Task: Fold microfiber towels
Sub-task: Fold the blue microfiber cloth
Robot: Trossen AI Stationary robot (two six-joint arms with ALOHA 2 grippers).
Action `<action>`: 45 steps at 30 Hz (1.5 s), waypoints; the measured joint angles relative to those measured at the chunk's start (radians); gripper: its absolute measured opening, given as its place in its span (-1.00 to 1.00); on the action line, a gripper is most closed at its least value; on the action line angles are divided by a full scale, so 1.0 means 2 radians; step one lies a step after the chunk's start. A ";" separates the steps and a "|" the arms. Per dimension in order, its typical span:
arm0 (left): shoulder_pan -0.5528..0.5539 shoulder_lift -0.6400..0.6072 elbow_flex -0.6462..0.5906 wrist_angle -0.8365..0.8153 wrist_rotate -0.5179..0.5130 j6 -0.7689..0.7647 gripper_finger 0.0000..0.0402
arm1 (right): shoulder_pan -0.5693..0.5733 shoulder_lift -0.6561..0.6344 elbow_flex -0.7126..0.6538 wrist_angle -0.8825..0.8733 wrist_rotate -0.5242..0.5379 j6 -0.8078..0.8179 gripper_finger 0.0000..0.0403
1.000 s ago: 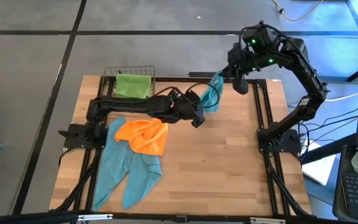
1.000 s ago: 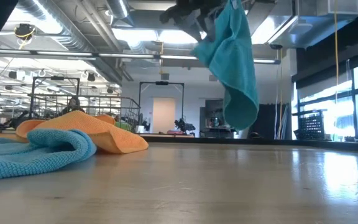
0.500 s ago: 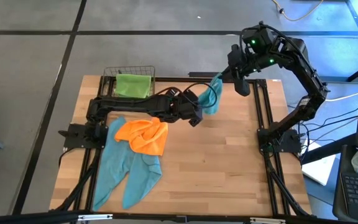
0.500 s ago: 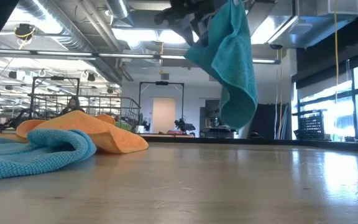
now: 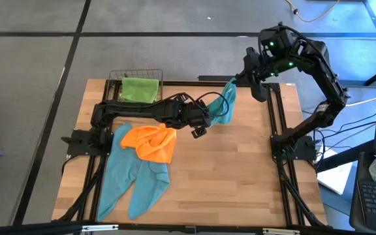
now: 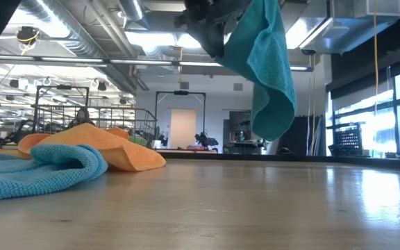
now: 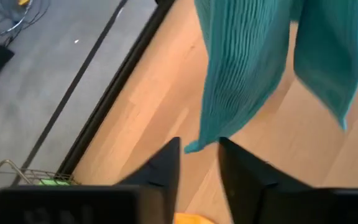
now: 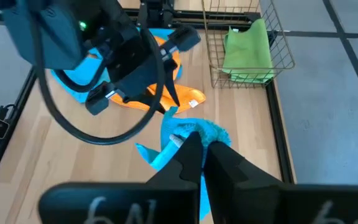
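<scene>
My right gripper (image 5: pixel 235 81) is shut on a teal towel (image 5: pixel 223 106), held high over the table's far right part. The towel also shows in the low view (image 6: pixel 264 66), hanging clear of the table. My left gripper (image 5: pixel 199 129) is open beside the towel's lower part. In the left wrist view the towel's lower corner (image 7: pixel 199 144) hangs just off the gap between the fingertips (image 7: pixel 199 163). An orange towel (image 5: pixel 151 142) lies bunched on two teal towels (image 5: pixel 136 180) at the near left. My right gripper pinches a bunched upper part of the teal towel (image 8: pixel 196 132) between its two shut fingers (image 8: pixel 190 155), coming from above. The towel hangs slack below the fingers, clear of the table. My left gripper: I cannot tell whether its fingers touch the towel's corner.
A wire basket (image 5: pixel 136 76) at the table's far left holds a lime green towel (image 5: pixel 139 89). Black rails (image 5: pixel 274 124) run along the table's left and right sides. Bare wood (image 5: pixel 227 176) lies at the near right.
My left gripper has moved slightly toward the table's left and near edge, still beside the hanging towel. My right gripper has shifted slightly toward the right with the towel, which has swung and hangs a little higher.
</scene>
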 joint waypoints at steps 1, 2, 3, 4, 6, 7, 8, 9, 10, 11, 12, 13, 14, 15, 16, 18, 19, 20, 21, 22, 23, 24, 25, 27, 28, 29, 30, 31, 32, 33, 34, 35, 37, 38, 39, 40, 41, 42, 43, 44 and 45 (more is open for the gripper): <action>0.000 -0.001 0.000 -0.006 0.005 0.005 -0.65 | 0.000 -0.002 0.000 0.000 -0.001 0.000 -0.94; 0.000 -0.002 0.000 -0.017 0.011 0.006 -0.79 | 0.000 -0.004 0.000 0.000 -0.004 0.000 -0.94; 0.000 -0.005 0.000 -0.028 0.017 0.006 -0.89 | 0.000 -0.006 0.000 0.000 -0.007 0.004 -0.94; 0.000 -0.007 0.000 -0.033 0.019 0.006 -0.94 | 0.000 -0.007 0.000 0.000 -0.011 0.011 -0.94; -0.001 -0.010 0.000 -0.038 0.017 0.010 -0.97 | 0.000 -0.008 0.000 0.000 -0.017 0.017 -0.94; -0.003 -0.013 0.000 -0.040 0.018 0.018 -0.98 | 0.000 -0.008 0.000 0.000 -0.017 0.021 -0.94; -0.003 -0.015 0.000 -0.037 0.018 0.025 -0.99 | 0.000 -0.008 0.000 0.000 -0.017 0.026 -0.94; -0.004 -0.017 0.000 -0.034 0.018 0.030 -0.99 | 0.000 -0.008 0.000 0.000 -0.017 0.028 -0.94; -0.004 -0.022 0.000 -0.036 0.019 0.032 -1.00 | 0.000 -0.008 0.000 0.000 -0.017 0.030 -0.94; -0.005 -0.027 0.000 -0.040 0.025 0.033 -1.00 | 0.000 -0.008 0.000 0.000 -0.017 0.031 -0.94; -0.004 -0.032 0.000 -0.037 0.037 0.035 -1.00 | 0.000 -0.008 0.000 0.000 -0.017 0.032 -0.94; -0.003 -0.037 0.000 -0.035 0.049 0.042 -1.00 | 0.000 -0.008 0.000 0.000 -0.017 0.035 -0.94; -0.001 -0.042 0.000 -0.035 0.061 0.050 -0.99 | 0.000 -0.008 0.000 0.000 -0.017 0.037 -0.94; -0.001 -0.046 0.000 -0.033 0.072 0.062 -1.00 | 0.000 -0.008 0.000 0.000 -0.017 0.039 -0.94; -0.001 -0.051 0.000 -0.030 0.090 0.078 -1.00 | 0.000 -0.008 0.000 0.000 -0.017 0.039 -0.94; -0.001 -0.066 0.000 -0.010 0.153 0.113 -1.00 | 0.000 -0.008 0.000 0.000 -0.017 0.039 -0.94; 0.002 -0.075 0.000 0.002 0.201 0.127 -0.99 | 0.000 -0.008 0.000 0.000 -0.017 0.040 -0.94; 0.004 -0.082 0.000 0.011 0.244 0.131 -0.98 | 0.000 -0.008 0.000 0.000 -0.017 0.041 -0.94; 0.005 -0.088 0.001 0.022 0.275 0.128 -0.97 | 0.000 -0.008 0.000 0.000 -0.017 0.042 -0.94; 0.007 -0.093 0.001 0.026 0.289 0.121 -0.95 | 0.000 -0.008 0.000 0.000 -0.017 0.046 -0.94; 0.008 -0.095 0.001 0.022 0.293 0.117 -0.92 | 0.000 -0.008 0.000 0.000 -0.017 0.051 -0.94; 0.009 -0.095 0.001 0.021 0.296 0.117 -0.89 | 0.000 -0.008 0.000 0.000 -0.017 0.053 -0.94; 0.010 -0.095 0.001 0.022 0.296 0.116 -0.84 | 0.000 -0.008 0.000 0.000 -0.017 0.055 -0.94; 0.013 -0.095 0.000 0.017 0.298 0.111 -0.71 | 0.000 -0.008 0.000 0.000 -0.017 0.063 -0.94; 0.013 -0.093 0.000 0.019 0.298 0.107 -0.64 | 0.001 -0.008 0.000 0.000 -0.017 0.066 -0.94; 0.013 -0.089 0.001 0.022 0.296 0.106 -0.57 | 0.002 -0.008 0.000 0.000 -0.017 0.067 -0.94; 0.013 -0.083 0.001 0.022 0.291 0.106 -0.50 | 0.002 -0.008 0.000 0.000 -0.017 0.068 -0.94; 0.013 -0.077 0.000 0.023 0.286 0.106 -0.43 | 0.004 -0.008 0.000 0.000 -0.017 0.068 -0.94; 0.013 -0.070 0.000 0.024 0.279 0.103 -0.36 | 0.005 -0.008 0.000 0.000 -0.019 0.068 -0.94; 0.013 -0.064 0.000 0.024 0.271 0.097 -0.30 | 0.006 -0.008 0.000 -0.001 -0.020 0.067 -0.94; 0.013 -0.061 0.000 0.023 0.264 0.094 -0.25 | 0.007 -0.008 0.000 -0.002 -0.021 0.066 -0.94; 0.013 -0.059 0.000 0.023 0.258 0.093 -0.20 | 0.009 -0.008 0.000 -0.004 -0.021 0.065 -0.94; 0.013 -0.055 0.000 0.023 0.252 0.092 -0.14 | 0.011 -0.008 0.000 -0.013 -0.021 0.065 -0.94; 0.013 -0.052 0.000 0.023 0.252 0.091 -0.12 | 0.011 -0.008 0.000 -0.018 -0.022 0.065 -0.94; 0.013 -0.049 0.000 0.024 0.251 0.088 -0.10 | 0.011 -0.008 0.000 -0.023 -0.025 0.063 -0.94; 0.013 -0.045 0.000 0.025 0.249 0.084 -0.09 | 0.011 -0.008 0.000 -0.027 -0.029 0.063 -0.94; 0.014 -0.042 0.000 0.025 0.249 0.083 -0.09 | 0.011 -0.008 0.000 -0.030 -0.030 0.062 -0.94; 0.014 -0.042 0.000 0.024 0.249 0.081 -0.09 | 0.011 -0.008 0.000 -0.030 -0.030 0.061 -0.94; 0.014 -0.041 0.000 0.026 0.249 0.080 -0.09 | 0.011 -0.009 0.000 -0.030 -0.030 0.061 -0.94; 0.014 -0.040 0.000 0.034 0.249 0.079 -0.09 | 0.011 -0.009 0.000 -0.030 -0.030 0.061 -0.94; 0.014 -0.038 0.001 0.043 0.249 0.079 -0.09 | 0.011 -0.009 0.000 -0.029 -0.030 0.061 -0.94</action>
